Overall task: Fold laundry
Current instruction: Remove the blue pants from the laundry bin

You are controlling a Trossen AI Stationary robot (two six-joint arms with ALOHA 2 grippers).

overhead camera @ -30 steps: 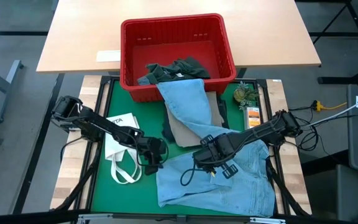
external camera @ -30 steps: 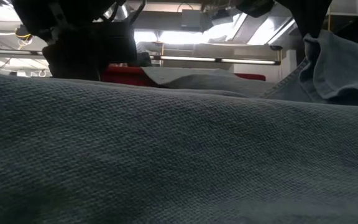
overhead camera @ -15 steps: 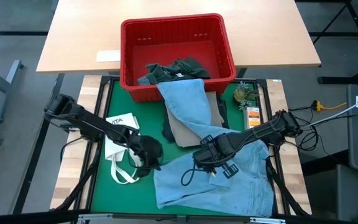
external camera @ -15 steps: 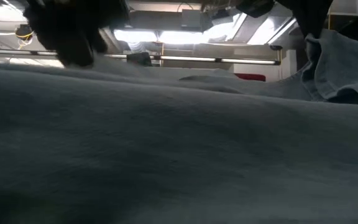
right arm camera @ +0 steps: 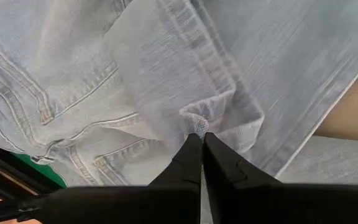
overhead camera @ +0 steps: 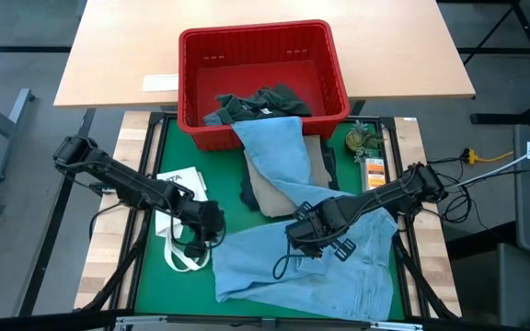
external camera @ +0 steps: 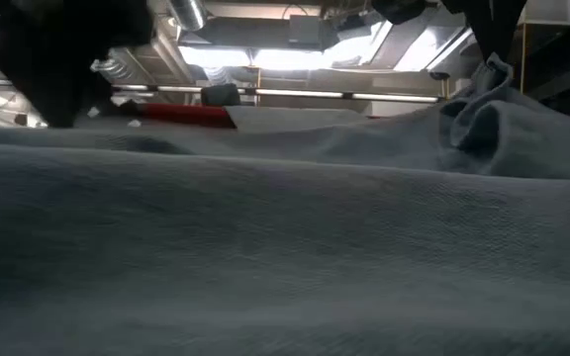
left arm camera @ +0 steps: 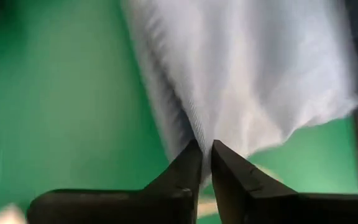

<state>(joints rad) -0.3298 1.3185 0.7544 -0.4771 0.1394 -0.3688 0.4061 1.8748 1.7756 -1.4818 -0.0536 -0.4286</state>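
The light blue jeans (overhead camera: 316, 267) lie across the lower middle of the high view, long axis running from the lower right up to a leg draped at the red basket (overhead camera: 263, 74). Spreading flat looks under way. The left end effector (overhead camera: 208, 225) pinches their left edge; the right end effector (overhead camera: 309, 237) is clamped on a fold mid-garment. Next, probably pull both outward evenly.

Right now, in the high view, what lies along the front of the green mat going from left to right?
White tote bag → left gripper, shut on the jeans' left edge → light blue jeans → right gripper, shut on a fold of the jeans.
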